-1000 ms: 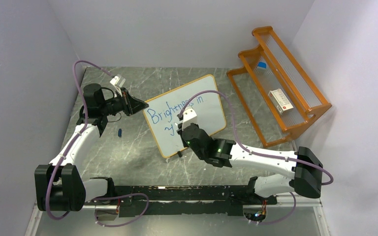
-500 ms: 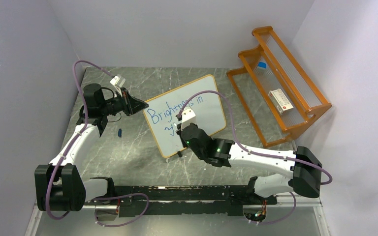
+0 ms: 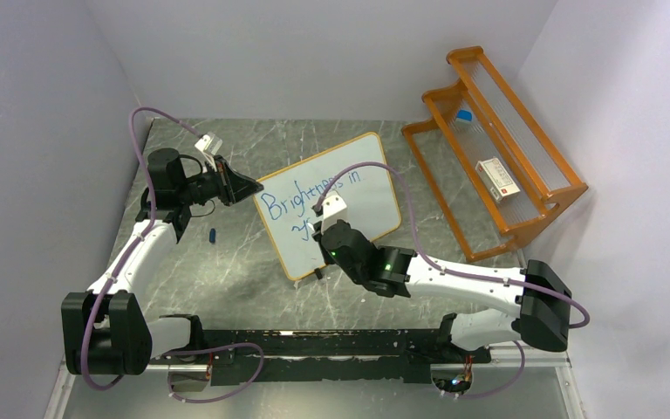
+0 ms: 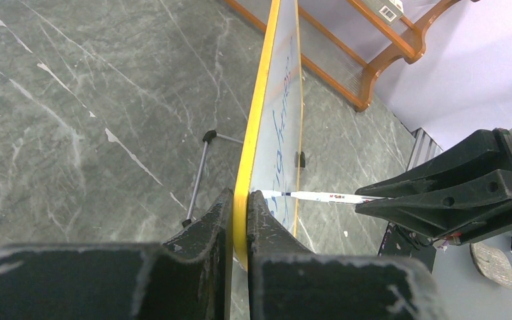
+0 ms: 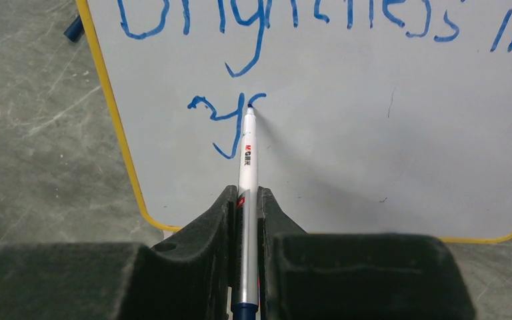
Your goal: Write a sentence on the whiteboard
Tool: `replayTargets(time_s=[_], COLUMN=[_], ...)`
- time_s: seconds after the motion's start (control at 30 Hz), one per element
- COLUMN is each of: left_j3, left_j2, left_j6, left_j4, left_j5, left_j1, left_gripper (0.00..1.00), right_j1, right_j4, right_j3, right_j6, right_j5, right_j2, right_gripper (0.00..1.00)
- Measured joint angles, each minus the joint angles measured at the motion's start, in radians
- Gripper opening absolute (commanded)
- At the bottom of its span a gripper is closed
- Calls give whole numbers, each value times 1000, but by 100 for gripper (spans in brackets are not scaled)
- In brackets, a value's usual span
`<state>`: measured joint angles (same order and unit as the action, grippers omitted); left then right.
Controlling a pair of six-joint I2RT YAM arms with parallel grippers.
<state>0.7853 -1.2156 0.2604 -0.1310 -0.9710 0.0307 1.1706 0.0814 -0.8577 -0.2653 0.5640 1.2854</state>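
The whiteboard point(image 3: 366, 205) stands tilted on the table, white in an orange-yellow frame. My left gripper point(image 3: 253, 188) is shut on its left edge, and the frame point(image 4: 257, 133) sits pinched between the fingers of that gripper point(image 4: 241, 197). The sentence point(image 3: 310, 188) in blue reads "Brightness in". Below it is a "y" and a short fresh stroke point(image 5: 223, 123). My right gripper point(image 5: 245, 193) is shut on a white marker point(image 5: 247, 160) whose tip touches the board point(image 5: 373, 147) right after the "y". From the left wrist, the marker point(image 4: 320, 197) meets the board face.
An orange wooden rack point(image 3: 497, 140) stands at the right, holding a small box point(image 3: 497, 179) and a blue-capped item point(image 3: 463, 115). A blue marker cap point(image 3: 213, 235) lies on the table left of the board. A thin support leg point(image 4: 200, 173) props the board from behind.
The right gripper has edged slightly along the second line with the marker, adding a short blue stroke after the "y". The left arm has not moved.
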Motion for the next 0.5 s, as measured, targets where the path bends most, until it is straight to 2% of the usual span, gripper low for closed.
replayTargets(time_s=[0.5], left_j3=[0], left_j2=[0], left_j6=[0], left_j4=[0], left_j5=[0], left_j1=[0], left_gripper=[5], right_j1=[0], right_j4=[48], right_j3=[18], right_j6=[-10], right_j5=[15], right_j2=[-16], right_gripper=[0])
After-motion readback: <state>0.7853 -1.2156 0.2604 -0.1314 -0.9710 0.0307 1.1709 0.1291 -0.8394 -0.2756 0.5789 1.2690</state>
